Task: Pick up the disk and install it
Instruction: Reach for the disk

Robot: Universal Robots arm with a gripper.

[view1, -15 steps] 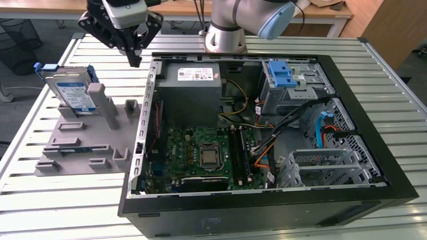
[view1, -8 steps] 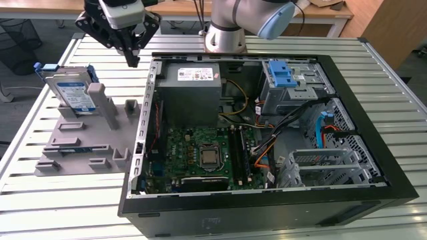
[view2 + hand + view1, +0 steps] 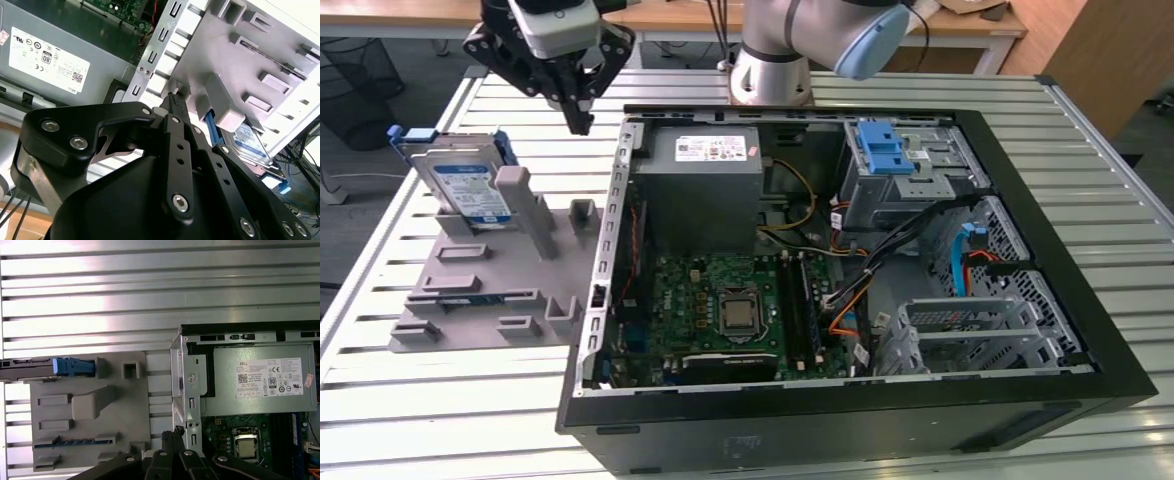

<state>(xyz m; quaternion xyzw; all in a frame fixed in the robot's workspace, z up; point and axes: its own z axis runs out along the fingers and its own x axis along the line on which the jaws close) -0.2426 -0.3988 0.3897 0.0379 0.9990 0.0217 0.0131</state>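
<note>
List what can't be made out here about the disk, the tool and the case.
- Disk: lower end hidden behind the grey holder in the exterior view. It is edge-on and cut by the frame edge in the first wrist view.
- Tool: upper body cut off at the exterior view's top.
- Bay: inside hidden by cables, exterior view.

Robotics lab: open PC case (image 3: 854, 425) on slatted bench (image 3: 454, 420).

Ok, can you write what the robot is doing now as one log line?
gripper: shut, empty, hovering between grey holder and computer case | disk: standing in grey holder, not yet picked | computer case: open
</note>
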